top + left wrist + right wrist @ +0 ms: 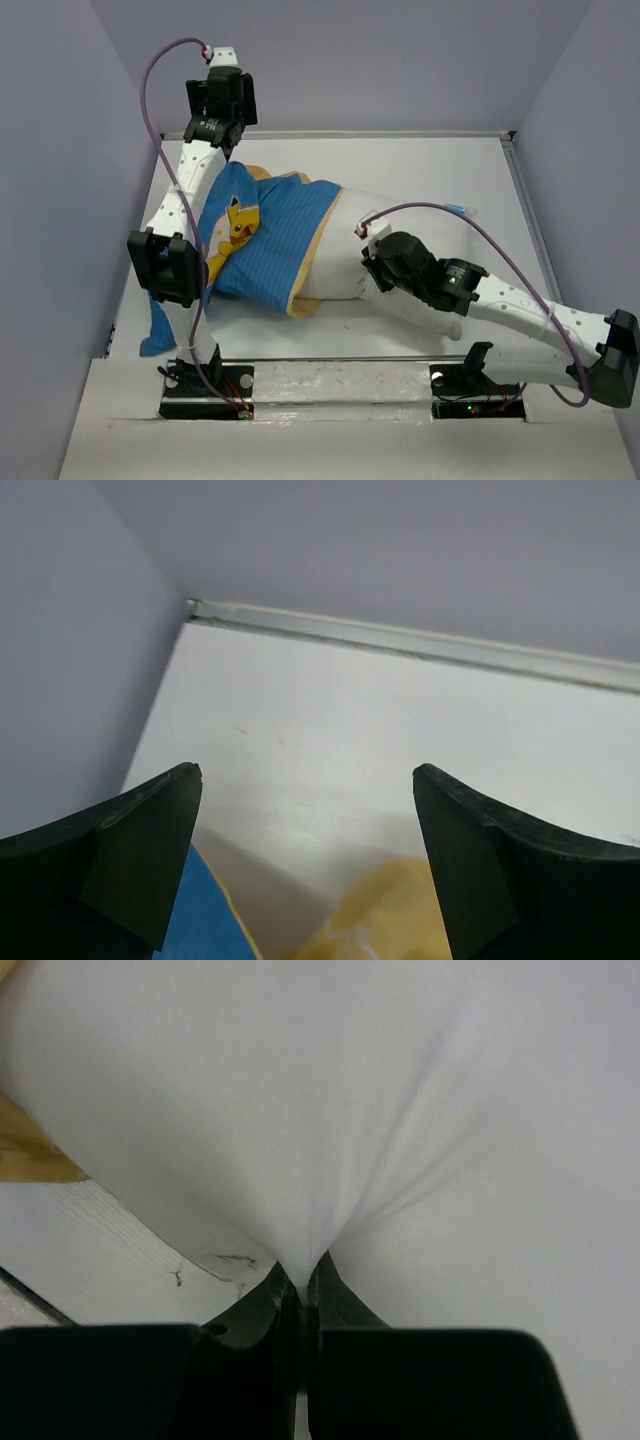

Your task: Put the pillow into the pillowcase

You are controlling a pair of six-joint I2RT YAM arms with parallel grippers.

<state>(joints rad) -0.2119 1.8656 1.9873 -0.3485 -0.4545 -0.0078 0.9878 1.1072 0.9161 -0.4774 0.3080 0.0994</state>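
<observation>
**Pillow half in its cover, right gripper pinching the bare end**

The white pillow (345, 262) lies on the white table (440, 170), right of centre in the overhead view. Its left part is inside the pillowcase (280, 235) and its right part sticks out of the yellow-lined opening. The pillowcase lies blue side up, with the Pikachu print (238, 225) near its left edge. A blue corner of it trails toward the near left table edge.

The right gripper (373, 258) is at the pillow's exposed end. In the right wrist view, its 2 fingers (330, 1295) are closed tight on a fold of the pillow's (350, 1110) white fabric, which puckers into the pinch.

The left gripper (222, 95) is raised at the far left corner. Its fingers (150, 840) are spread wide and grip nothing, with bare table (350, 710) between them. A little blue and yellow pillowcase (385, 915) shows just below them.
</observation>
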